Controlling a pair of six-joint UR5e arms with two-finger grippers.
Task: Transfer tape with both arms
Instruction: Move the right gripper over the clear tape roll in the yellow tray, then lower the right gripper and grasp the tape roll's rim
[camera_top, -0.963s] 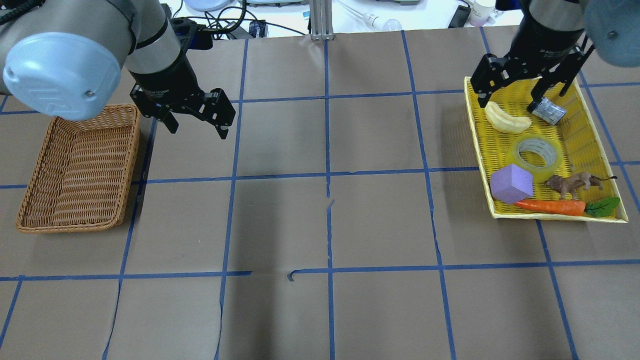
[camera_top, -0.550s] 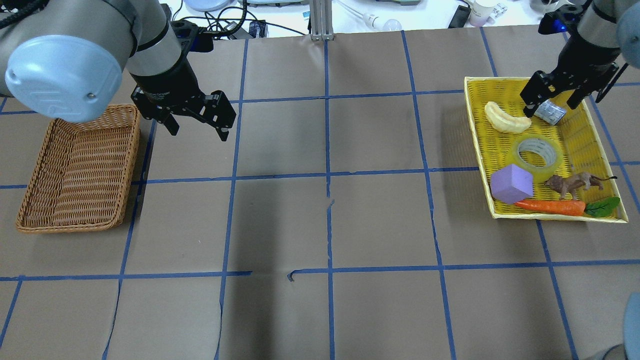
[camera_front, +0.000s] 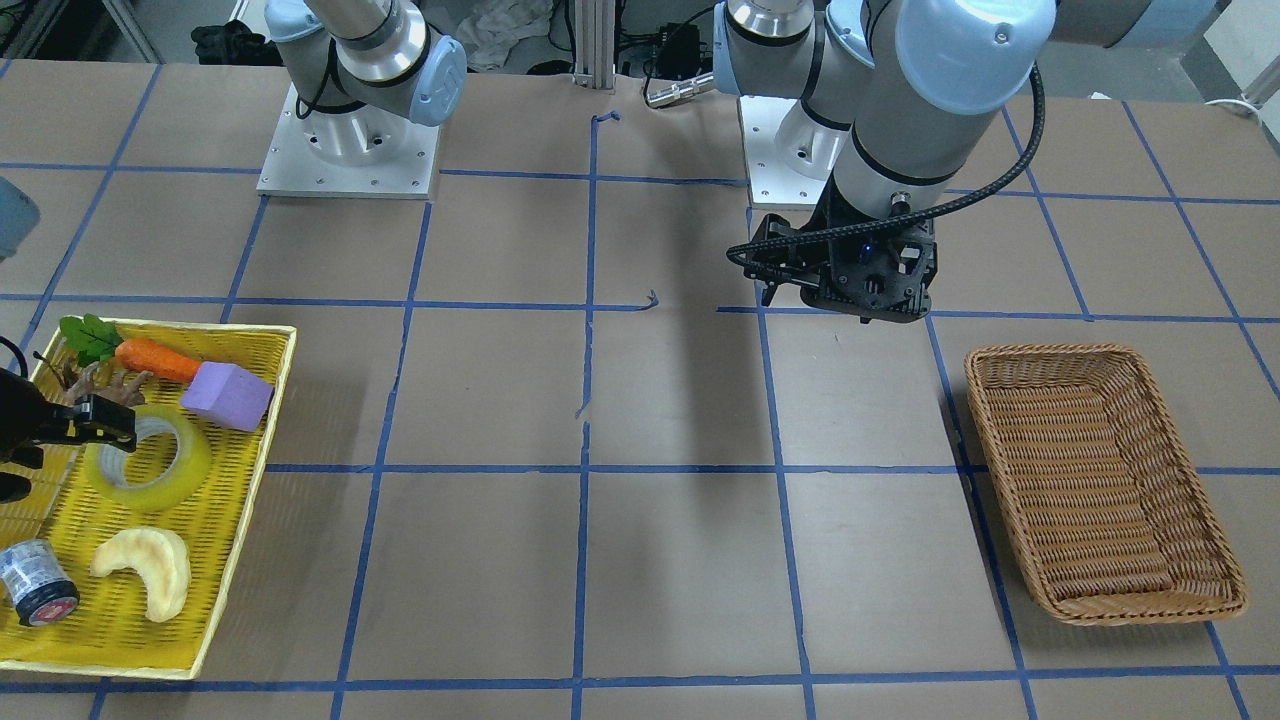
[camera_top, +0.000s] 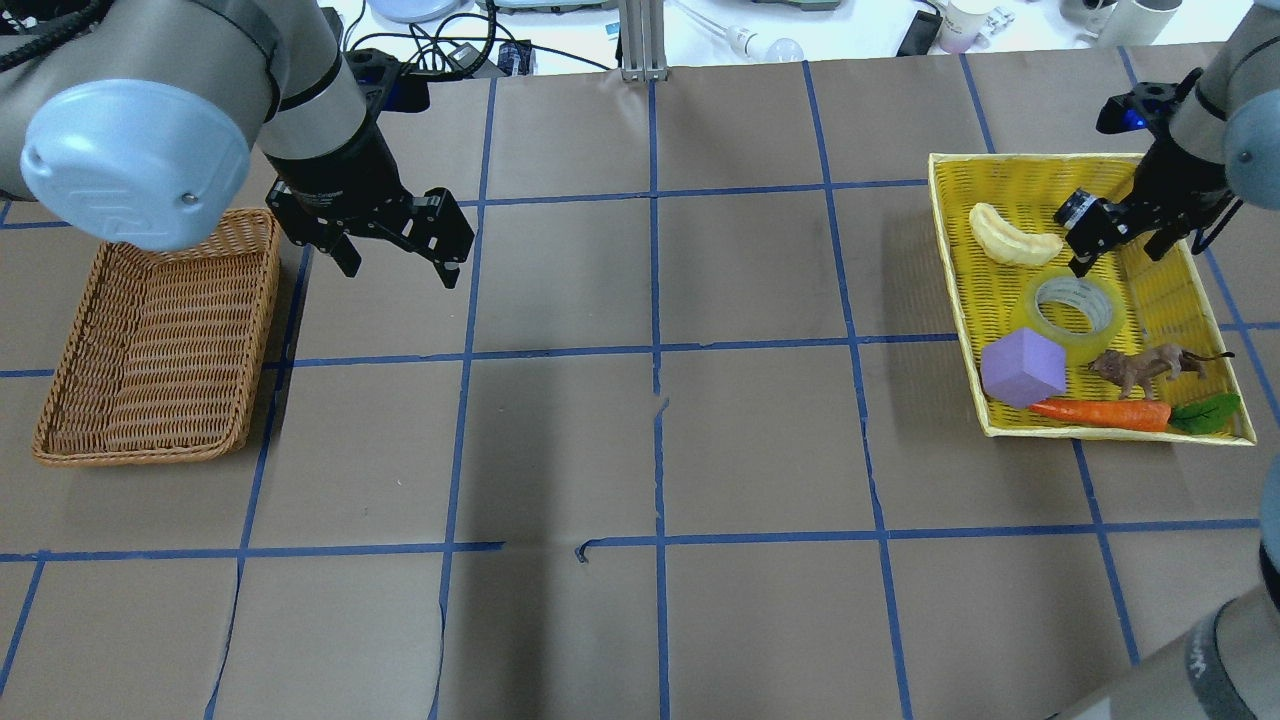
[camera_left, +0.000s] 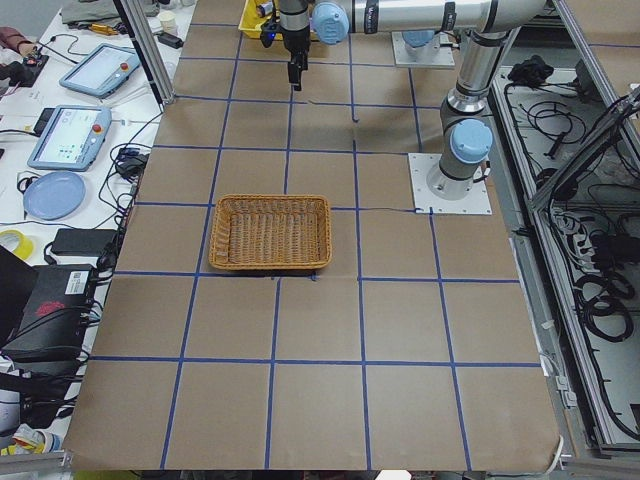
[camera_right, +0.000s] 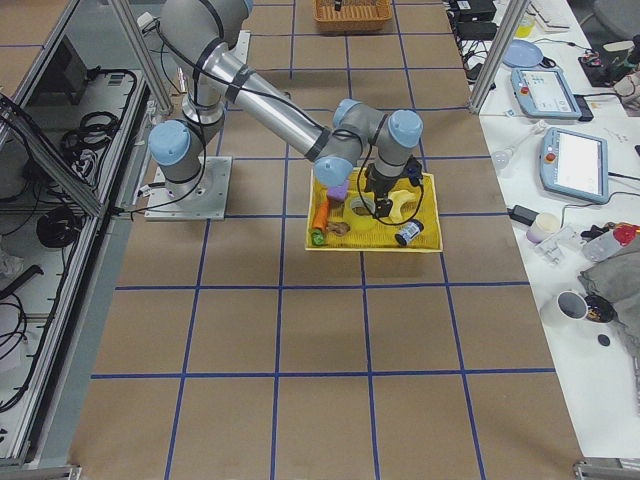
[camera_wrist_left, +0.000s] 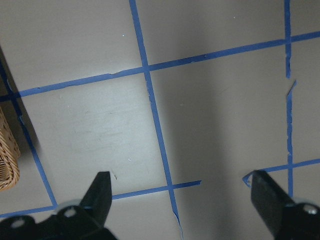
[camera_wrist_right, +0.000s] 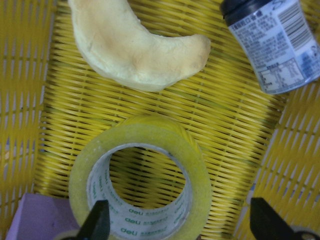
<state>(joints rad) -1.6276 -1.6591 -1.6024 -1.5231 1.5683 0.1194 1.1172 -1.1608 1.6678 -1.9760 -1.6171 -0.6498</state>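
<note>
A basket (camera_top: 150, 340) and a tray (camera_top: 945, 260) on the counter (camera_top: 650, 450).
The yellow tray holds a banana (camera_top: 1012, 238), purple block (camera_top: 1022, 367), carrot (camera_top: 1100, 412) (leaves at the corner), toy lion (camera_top: 1145, 368) and small bottle (camera_front: 35, 583); the wicker basket sits well apart.

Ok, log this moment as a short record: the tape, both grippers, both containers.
tape: lying flat in the yellow tray, not gripped
right gripper: open, over the tape, not closed on it
left gripper: open, holding nothing, over the table beside the wicker basket
wicker basket: on the robot's left side, nothing in it
others in tray: purple block, toy lion, carrot, pale banana-shaped piece, small labelled bottle
</note>
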